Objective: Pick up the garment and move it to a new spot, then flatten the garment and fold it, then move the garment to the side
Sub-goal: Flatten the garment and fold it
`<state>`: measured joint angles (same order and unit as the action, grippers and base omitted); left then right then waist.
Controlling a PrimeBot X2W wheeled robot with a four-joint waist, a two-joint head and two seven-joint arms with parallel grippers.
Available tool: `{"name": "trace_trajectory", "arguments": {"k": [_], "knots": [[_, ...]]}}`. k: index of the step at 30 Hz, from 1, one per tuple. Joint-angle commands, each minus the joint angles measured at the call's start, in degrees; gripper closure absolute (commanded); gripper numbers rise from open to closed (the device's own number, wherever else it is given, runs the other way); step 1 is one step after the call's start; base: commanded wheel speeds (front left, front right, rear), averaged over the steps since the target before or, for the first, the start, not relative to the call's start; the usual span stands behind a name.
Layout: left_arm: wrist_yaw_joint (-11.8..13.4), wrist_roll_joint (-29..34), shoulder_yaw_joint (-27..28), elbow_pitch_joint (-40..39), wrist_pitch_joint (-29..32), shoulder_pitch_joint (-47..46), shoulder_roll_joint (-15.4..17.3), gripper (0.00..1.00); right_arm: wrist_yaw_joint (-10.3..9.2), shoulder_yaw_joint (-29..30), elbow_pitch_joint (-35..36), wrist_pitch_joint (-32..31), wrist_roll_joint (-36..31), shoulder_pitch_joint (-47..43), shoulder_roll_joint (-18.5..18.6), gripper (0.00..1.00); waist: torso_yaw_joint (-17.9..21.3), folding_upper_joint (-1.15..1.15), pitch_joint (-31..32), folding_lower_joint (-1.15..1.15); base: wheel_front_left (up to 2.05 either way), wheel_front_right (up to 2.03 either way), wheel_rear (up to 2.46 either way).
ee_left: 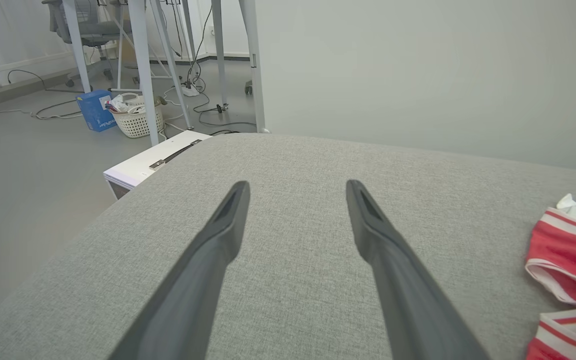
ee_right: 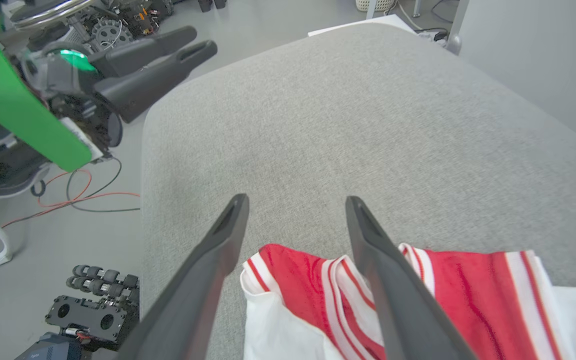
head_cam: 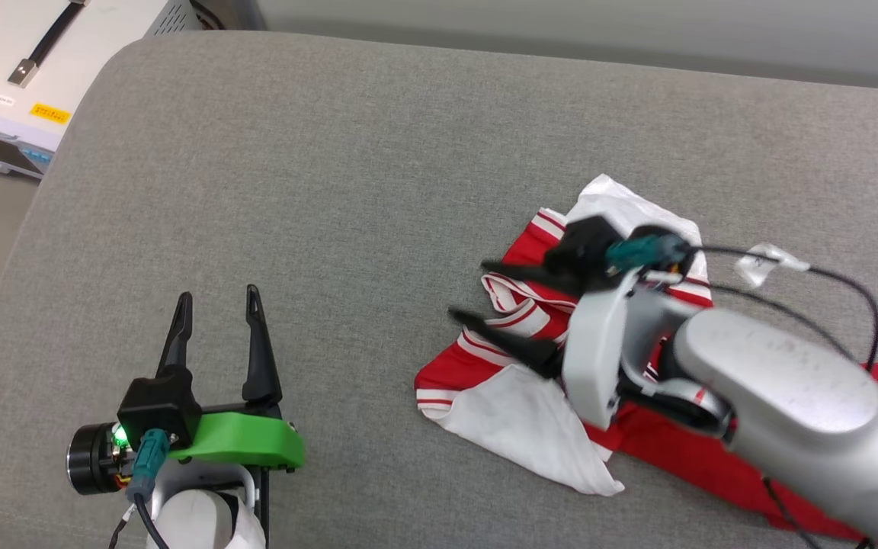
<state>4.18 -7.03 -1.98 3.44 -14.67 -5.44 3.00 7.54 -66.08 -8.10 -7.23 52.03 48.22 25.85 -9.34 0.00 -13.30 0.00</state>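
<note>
Dark fingers of my right jaws stand spread and empty over the striped edge of the shirt (whether they touch the cloth, I cannot tell). The shirt lies crumpled on the right half of the grey fabric bench. My left jaws, likewise spread with nothing between them, hang well apart from it over bare bench.
</note>
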Motion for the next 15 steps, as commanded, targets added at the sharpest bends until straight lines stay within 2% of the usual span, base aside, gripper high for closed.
{"name": "trace_trajectory", "arguments": {"k": [1,5,9,13,15], "knots": [[-0.29,0.37,0.25,-0.19,-0.33,0.6,-0.13,0.0,-0.05,2.55,0.58,1.35,-1.01,1.9,1.63,0.0,1.0,0.0,1.09,0.0,0.0,0.0,0.0],[-0.57,0.31,0.21,-0.78,-0.33,0.51,-0.13,0.0,-0.05,10.26,0.36,2.17,-4.16,4.86,5.09,0.0,0.87,0.0,0.63,0.0,0.0,0.0,0.0],[-0.6,0.18,-0.5,-1.47,-0.33,-0.15,-0.13,0.0,-0.05,14.86,-1.43,-2.39,-5.39,8.52,8.23,0.0,0.13,0.0,-0.89,0.0,0.0,0.0,0.0],[-0.31,0.09,-1.26,-2.04,-0.33,-0.95,-0.13,0.0,-0.05,14.83,-5.28,-13.62,-2.82,12.14,11.66,0.0,-0.83,0.0,-2.67,0.0,0.0,0.0,0.0],[-0.13,-0.17,-1.74,-2.3,-0.33,-1.43,-0.13,0.0,-0.05,13.37,-7.74,-21.12,-1.09,13.64,13.6,0.0,-1.46,0.0,-3.51,0.0,0.0,0.0,0.0]]}}
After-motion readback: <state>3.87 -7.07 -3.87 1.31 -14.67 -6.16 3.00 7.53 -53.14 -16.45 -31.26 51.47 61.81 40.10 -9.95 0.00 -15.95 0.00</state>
